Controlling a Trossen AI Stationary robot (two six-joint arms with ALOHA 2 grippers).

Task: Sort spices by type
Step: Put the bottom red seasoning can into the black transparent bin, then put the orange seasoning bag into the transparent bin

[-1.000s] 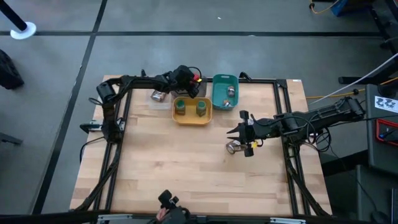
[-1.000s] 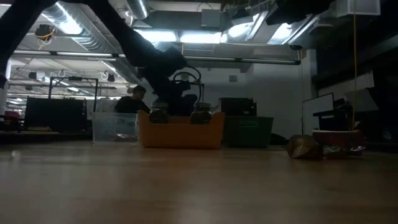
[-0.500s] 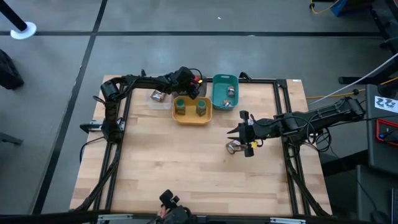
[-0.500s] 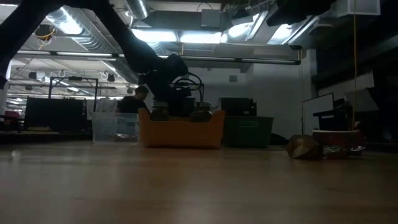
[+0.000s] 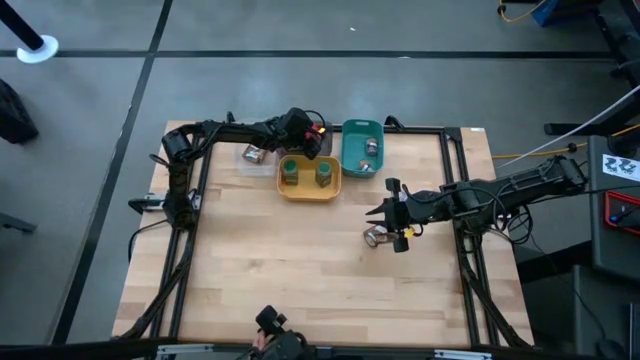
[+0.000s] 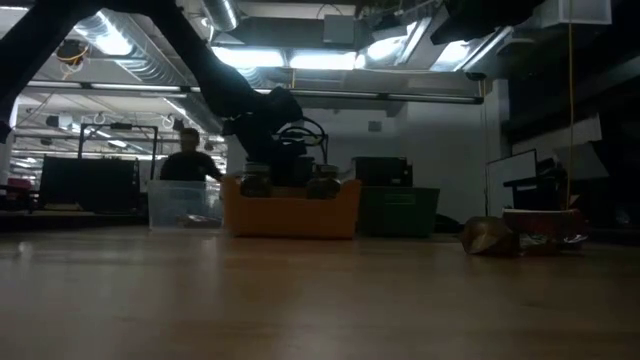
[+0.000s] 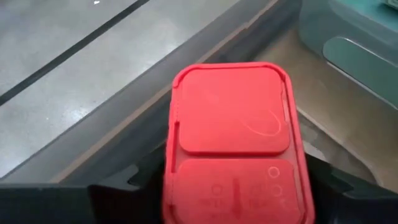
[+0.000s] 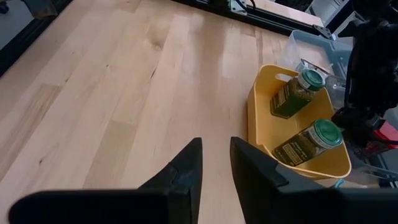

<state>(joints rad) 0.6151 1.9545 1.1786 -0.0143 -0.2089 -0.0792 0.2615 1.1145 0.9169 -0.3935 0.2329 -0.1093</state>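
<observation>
A red box stands between the fingers of my left gripper at the table's far edge, over a grey tray. Whether the box rests in it is hidden. Two green-capped jars lie in the yellow tray. A small round tin sits in the teal tray. A metal tin lies on the wood at the right. Above it my right gripper hovers, its fingers narrowly apart around nothing. My left gripper has one finger on each long side of the red box, slanting down from the table's left. The fingers lie along the box. Whether they touch its sides, I cannot tell.
A clear tray with a small packet stands left of the yellow tray. Black frame rails run along the table's sides. The wood toward the near edge is bare. A person moves in the room beyond the table.
The person in the room beyond the table has walked toward the left. My left arm has lowered slightly.
</observation>
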